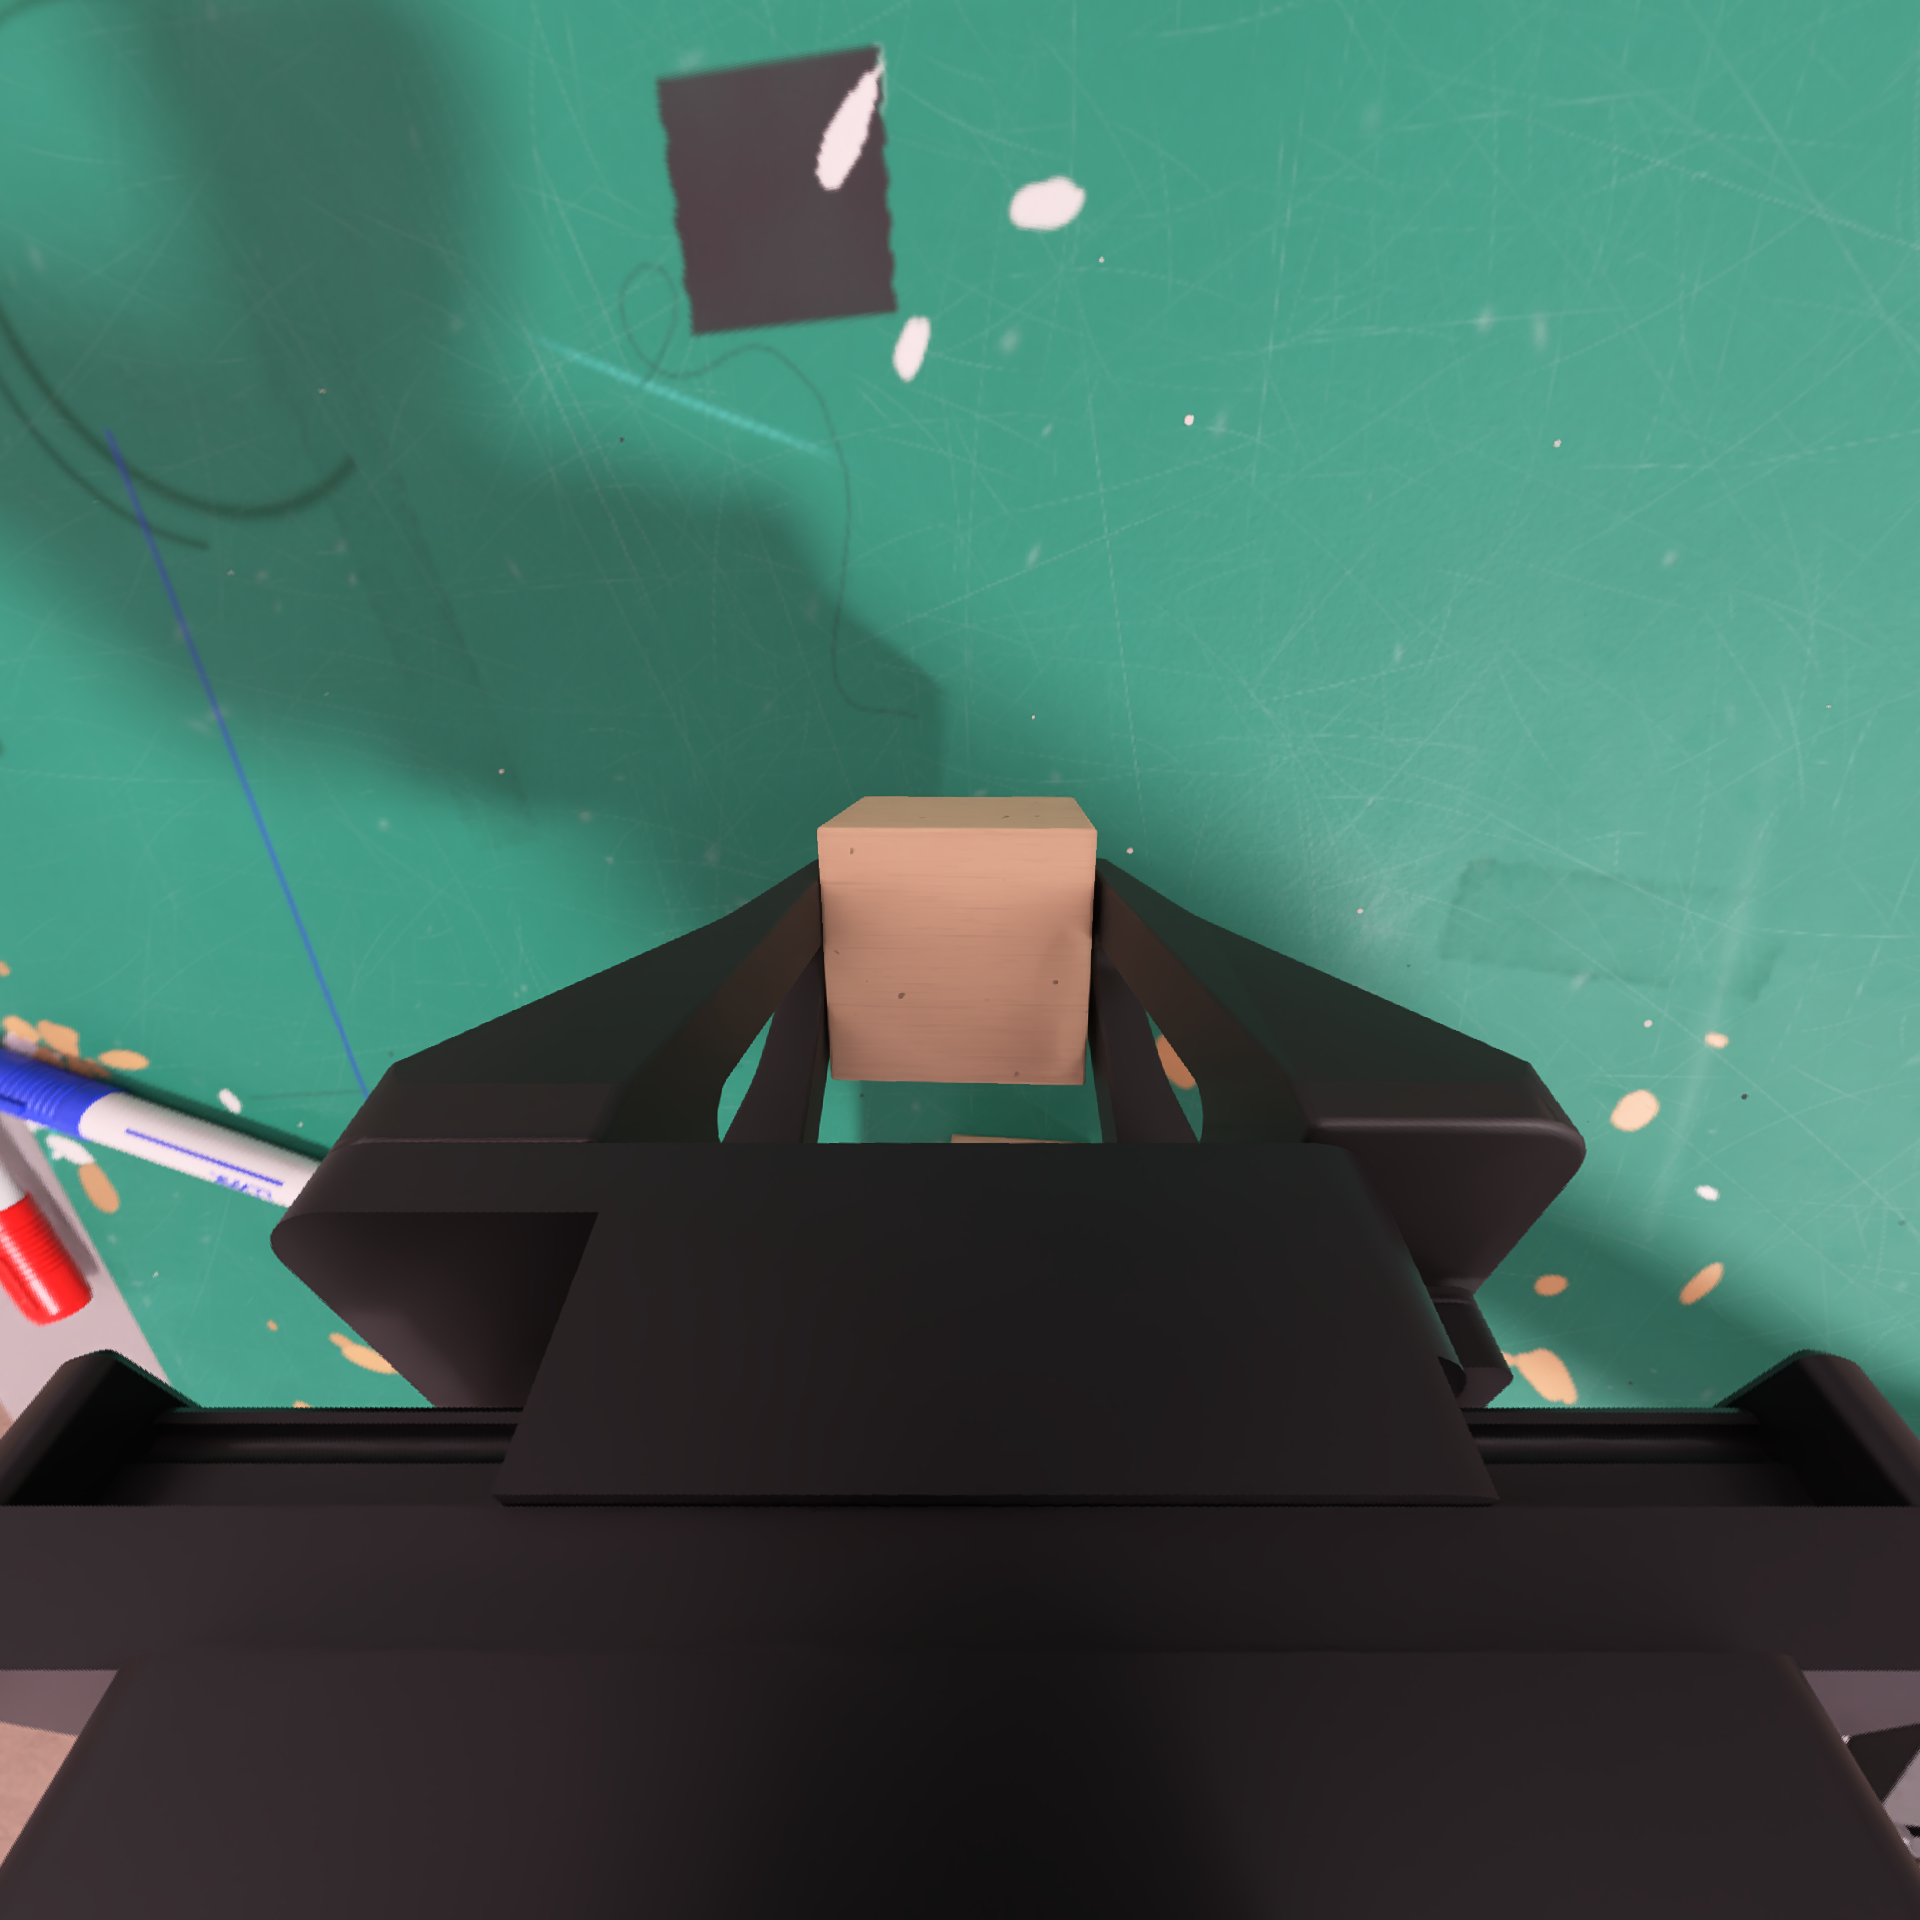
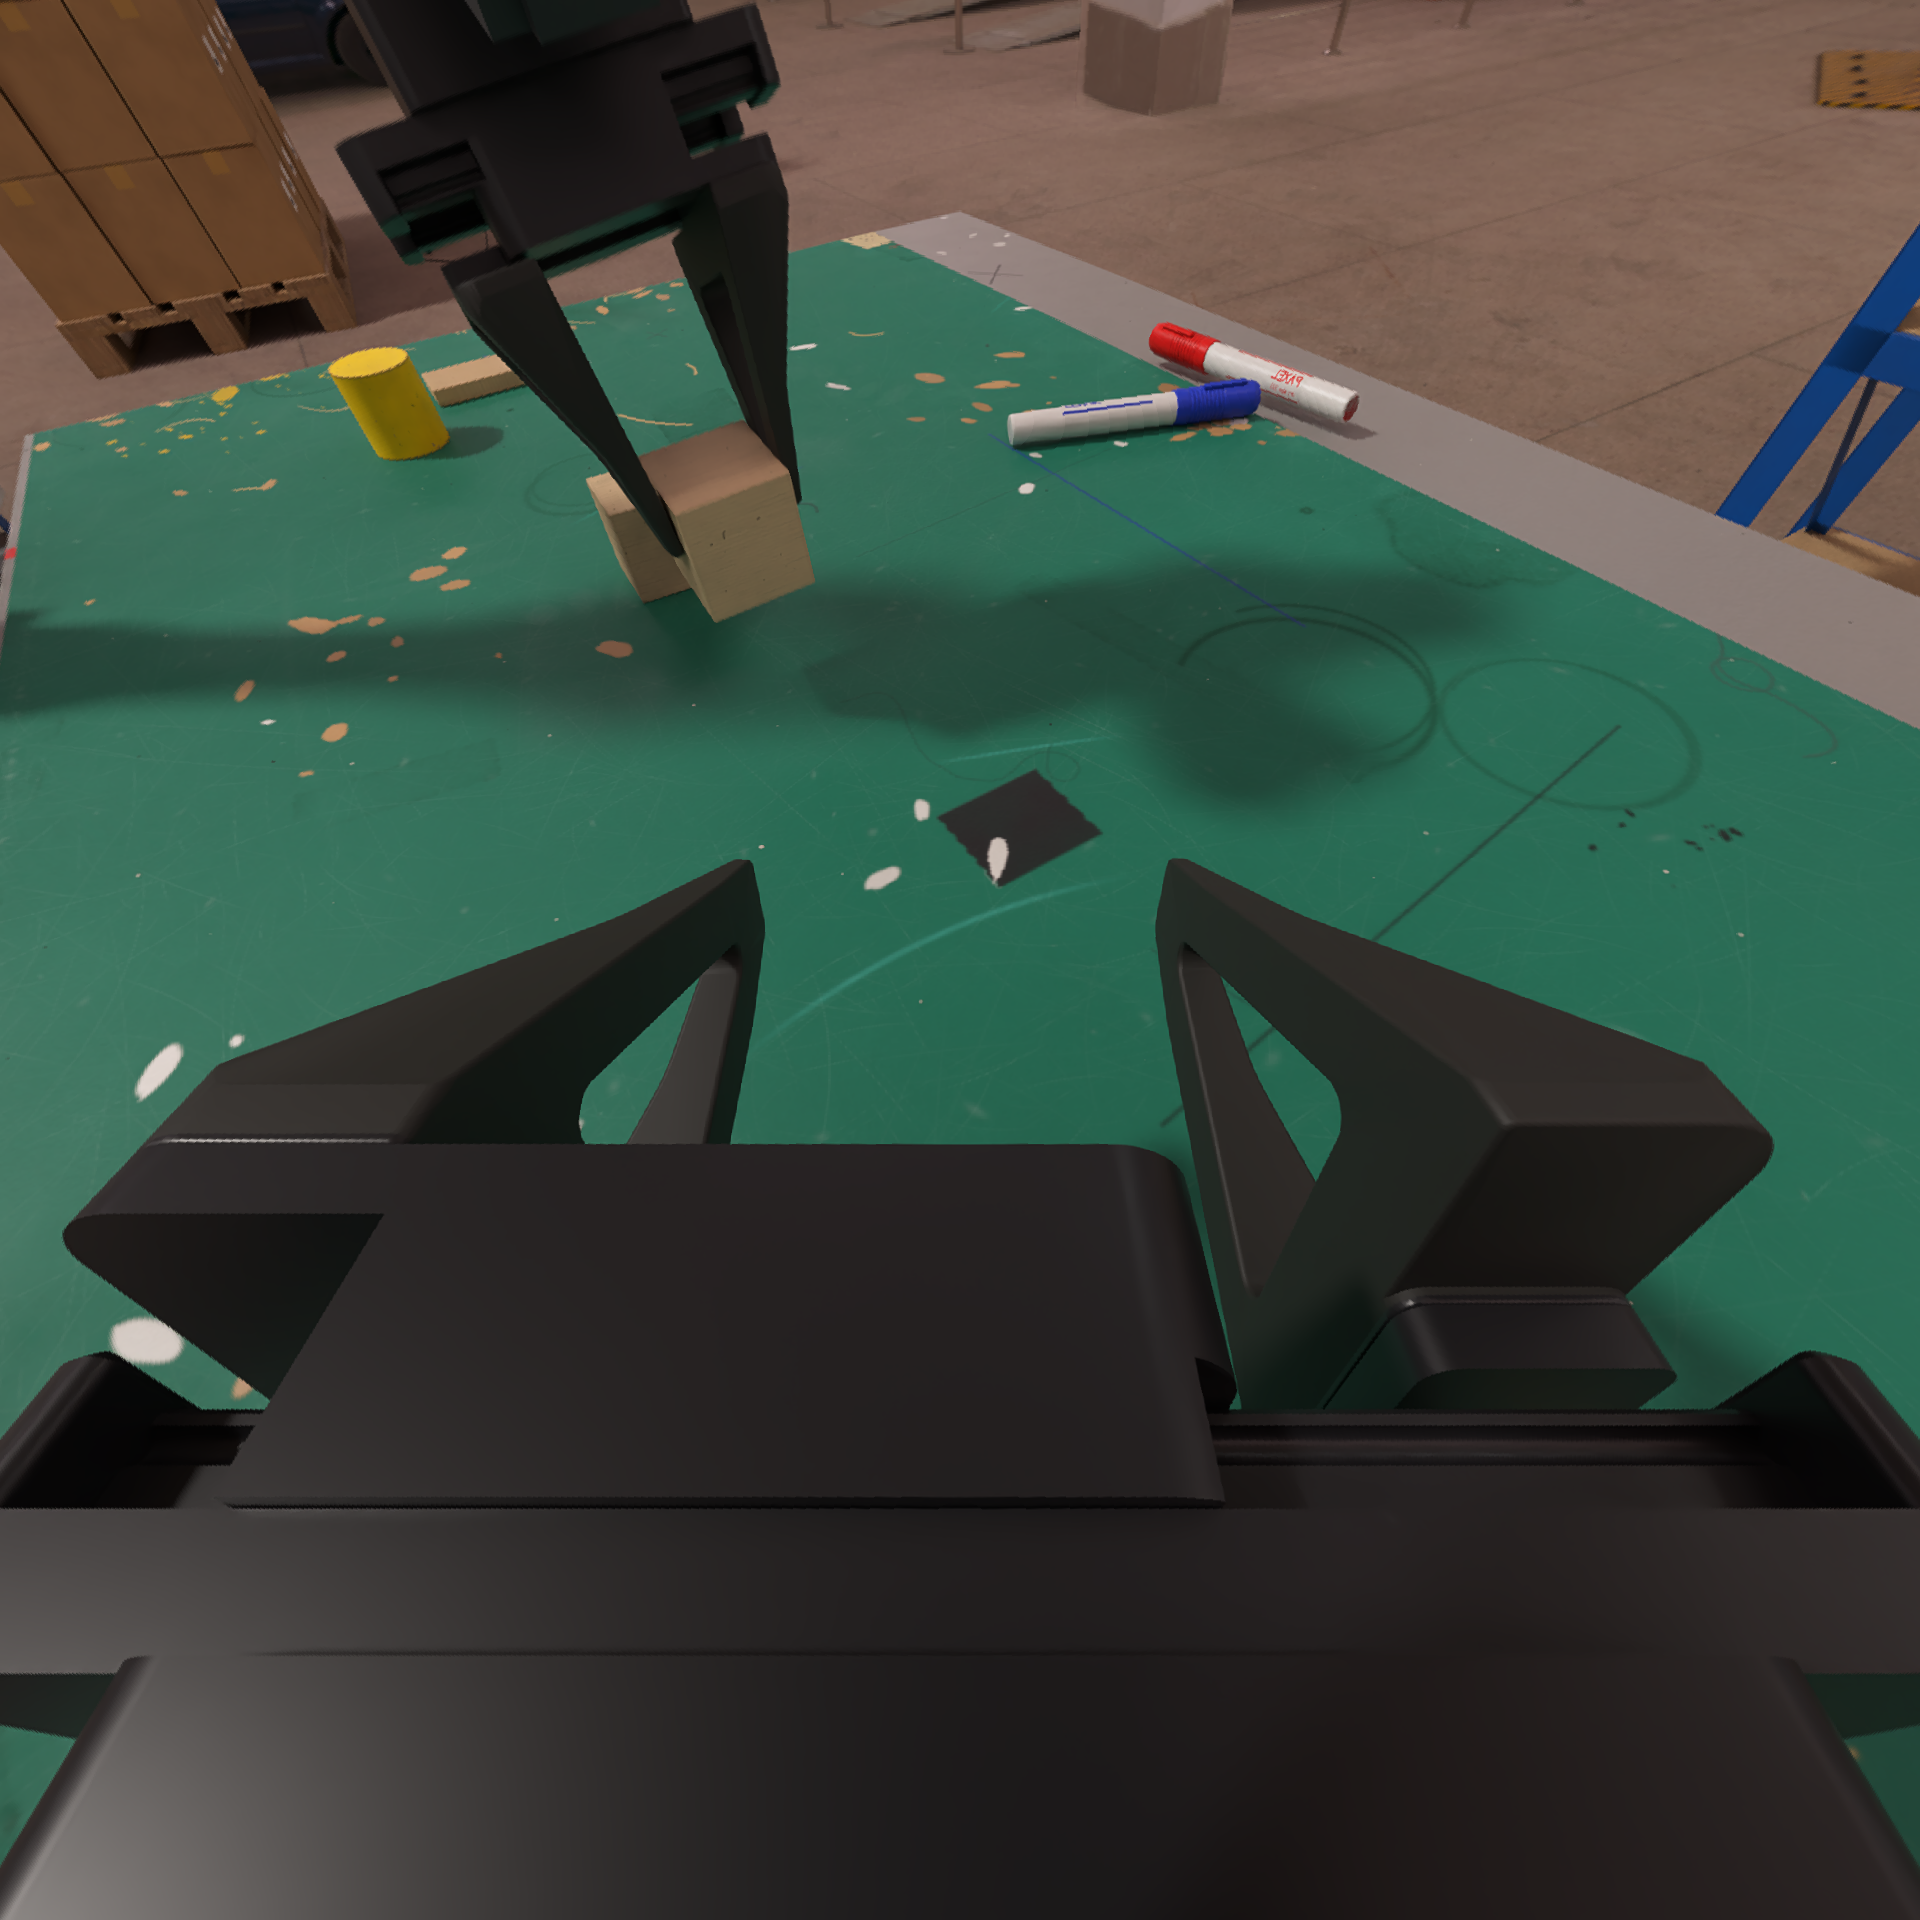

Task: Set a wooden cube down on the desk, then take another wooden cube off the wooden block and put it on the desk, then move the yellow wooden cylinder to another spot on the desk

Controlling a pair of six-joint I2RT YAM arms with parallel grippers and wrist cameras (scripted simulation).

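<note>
Currently:
left gripper (image 1: 956, 935): clamped on wooden cube (image 1: 956, 945), held above the bench (image 2: 935, 1039).
right gripper (image 2: 961, 883): fingers apart, empty, low over the green mat.
second cube (image 2: 634, 545): just behind the held one; contact unclear.
yellow cylinder (image 2: 390, 403): upright at far left, flat wooden block (image 2: 473, 379) behind it.
risk: releasing too high makes the cube tumble; lowering crooked may knock the second cube.
room: open mat mid-bench; markers (image 2: 1138, 412) near the grey edge.
</note>
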